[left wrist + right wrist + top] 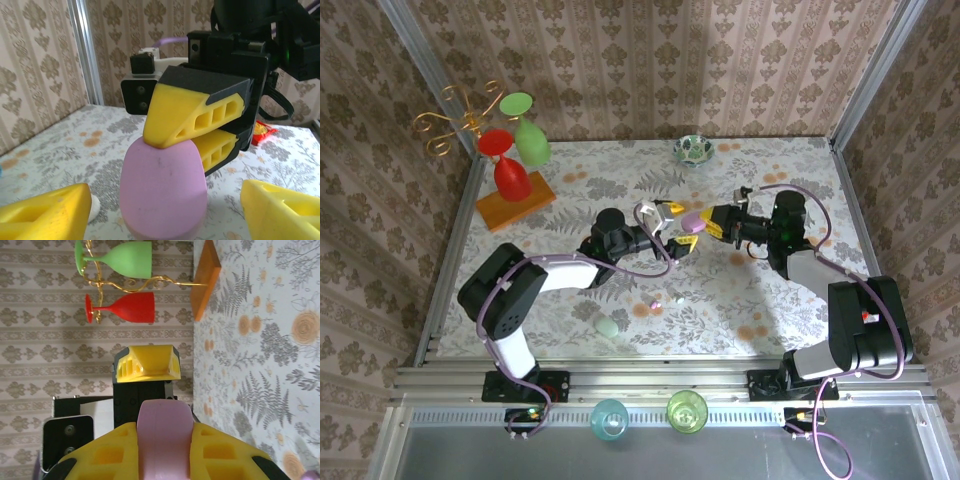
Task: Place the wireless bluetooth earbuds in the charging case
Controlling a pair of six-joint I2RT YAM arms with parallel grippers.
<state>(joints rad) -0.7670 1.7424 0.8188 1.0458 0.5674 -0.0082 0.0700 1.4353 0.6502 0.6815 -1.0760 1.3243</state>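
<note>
Earbuds point(656, 303) lie loose on the table point(770, 180): two tiny buds side by side. In the top view they are at 6 o'clock from the grippers and well apart from them.

Right gripper point(180, 150): closed on the charging case point(162, 195), a pink pebble-shaped shell. In the left wrist view its yellow fingers point(190, 115) pinch the top end of the case. In the right wrist view the case sits between both pads.

Left gripper point(677, 232): open. In the left wrist view its own fingers point(45, 212) stand at 3 and 9 o'clock of the case, apart from it on both sides. A small white rounded object point(95, 207) sits just beside the 9 o'clock finger. It is possibly a bud, but the view is too cropped to confirm.

Surroundings, top view:
- A pale green case point(608, 326) rests at 7 o'clock from the grippers, near the buds.
- A patterned bowl point(693, 150) stands at 12 o'clock.
- A gold wire rack point(460, 118) on a wooden base point(515, 203) at 10 o'clock holds a red glass point(510, 175) and a green glass point(532, 140).
- A teal cup point(609, 418) and a green cup point(686, 411) stand on the near ledge at 6 o'clock.
</note>
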